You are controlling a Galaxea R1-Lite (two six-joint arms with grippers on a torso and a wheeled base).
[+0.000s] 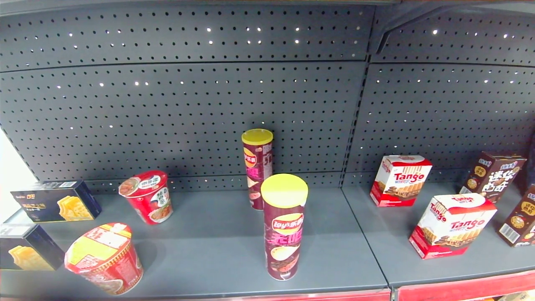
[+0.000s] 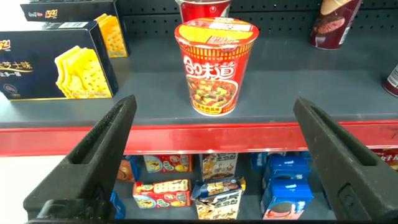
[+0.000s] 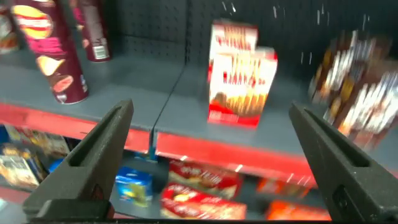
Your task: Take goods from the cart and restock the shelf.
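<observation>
Shelf: grey deck, pegboard back, partly stocked. Goods stand in front-to-back pairs by kind. From the robot's left: dark blue cracker boxes, red noodle cups, maroon crisp tubes with yellow lids, red-and-white wafer boxes, and brown boxes at the far right.

Left claw: jaws spread wide, nothing held, near the shelf's front edge and facing the front noodle cup. Right claw: likewise wide open and empty, facing the front wafer box.

Judgement: with both claws free, the step in hand is fetching the next item from the cart. To do it well, grip mid-body and set the item upright in its own kind's row (wide gaps lie between rows). Turn the label outward and release only once the base sits flat.

Labels: most faces turn toward the aisle. Pictures of crackers, noodles, crisps and wafers are plain to see; print not transcribed.
</observation>
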